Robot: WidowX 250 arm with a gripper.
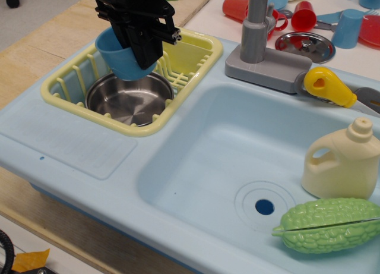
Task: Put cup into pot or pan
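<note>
My black gripper [141,39] is shut on the medium-blue plastic cup [119,59] and holds it in the air, upright and slightly tilted, over the far part of the steel pan [127,101]. The pan is shallow, shiny and holds nothing; it sits inside the yellow dish rack [190,51] at the left of the toy sink unit. The cup's bottom hangs just above the pan's rim. The gripper covers the right side of the cup.
The light-blue sink basin [237,167] lies to the right, holding a cream jug [341,161] and a green bumpy gourd [326,225]. A grey faucet [258,36] stands behind it, with a yellow toy [326,87]. Red cups, a teal cup [347,27] and a steel lid [304,46] sit at the back.
</note>
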